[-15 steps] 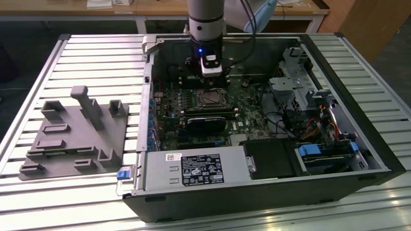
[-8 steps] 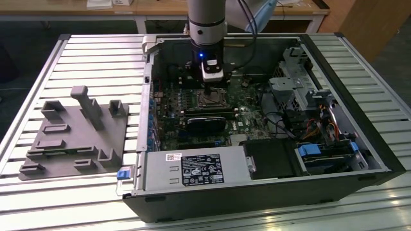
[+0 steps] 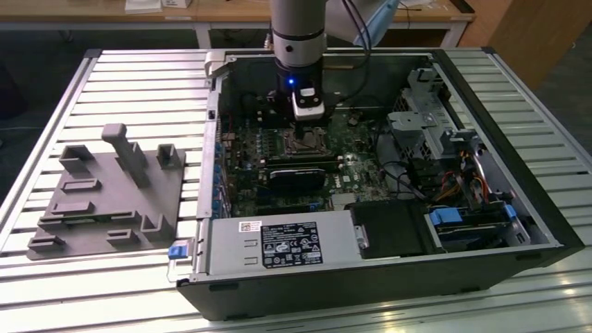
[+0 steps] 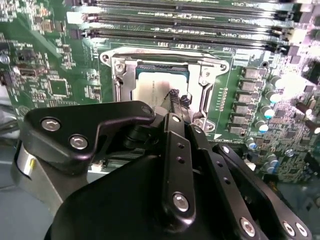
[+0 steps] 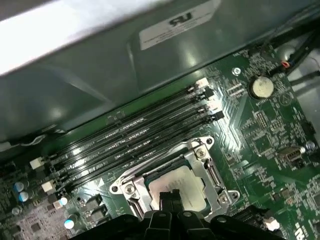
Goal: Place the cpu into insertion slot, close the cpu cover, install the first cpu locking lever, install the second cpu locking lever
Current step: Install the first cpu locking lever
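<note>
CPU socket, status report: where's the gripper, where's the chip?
Gripper low over the insertion slot, fingertips together at the cpu. Cpu lying inside the silvery frame in both wrist views. Nothing blocking the socket.

The cpu (image 5: 179,188) lies in the insertion slot (image 5: 131,178) — the claw (image 4: 179,100) directly above it.

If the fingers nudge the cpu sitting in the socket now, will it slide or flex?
The cpu looks like a flat rigid metal-topped chip, so probably no flex. It lies within the silvery cpu cover, which likely blocks sideways sliding. Its smooth top could be slippery, and the gripper is close above it.
</note>
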`<state>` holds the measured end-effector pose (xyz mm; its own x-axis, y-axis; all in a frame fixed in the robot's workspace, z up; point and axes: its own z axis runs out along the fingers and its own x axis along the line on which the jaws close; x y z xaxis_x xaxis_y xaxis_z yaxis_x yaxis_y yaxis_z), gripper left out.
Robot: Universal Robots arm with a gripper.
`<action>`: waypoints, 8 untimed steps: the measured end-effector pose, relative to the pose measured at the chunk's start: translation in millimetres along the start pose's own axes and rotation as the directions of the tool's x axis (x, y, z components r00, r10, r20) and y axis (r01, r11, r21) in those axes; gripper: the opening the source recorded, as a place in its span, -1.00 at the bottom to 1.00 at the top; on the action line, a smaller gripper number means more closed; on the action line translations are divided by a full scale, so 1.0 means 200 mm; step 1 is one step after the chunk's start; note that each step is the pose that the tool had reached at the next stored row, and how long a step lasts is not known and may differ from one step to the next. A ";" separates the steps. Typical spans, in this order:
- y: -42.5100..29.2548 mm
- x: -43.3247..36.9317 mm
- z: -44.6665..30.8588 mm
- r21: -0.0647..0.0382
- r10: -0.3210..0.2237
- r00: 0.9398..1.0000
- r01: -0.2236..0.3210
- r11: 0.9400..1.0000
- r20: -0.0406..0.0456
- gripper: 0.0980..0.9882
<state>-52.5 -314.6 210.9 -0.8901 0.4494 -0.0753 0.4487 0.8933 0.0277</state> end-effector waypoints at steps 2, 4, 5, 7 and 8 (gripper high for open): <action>0.001 -0.001 0.003 -0.002 -0.028 1.000 0.028 1.000 -0.001 -0.98; 0.002 -0.004 0.007 -0.004 -0.053 0.999 0.053 0.999 -0.001 -0.98; 0.004 -0.007 0.010 -0.005 -0.063 0.998 0.063 0.998 -0.002 -0.98; 0.007 -0.014 0.016 -0.006 -0.078 0.997 0.078 0.997 -0.002 -0.98; 0.009 -0.018 0.019 -0.006 -0.084 0.996 0.084 0.996 -0.002 -0.98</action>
<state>-48.2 -314.6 207.5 -0.9250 0.3724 -0.0754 0.3714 0.9281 0.0276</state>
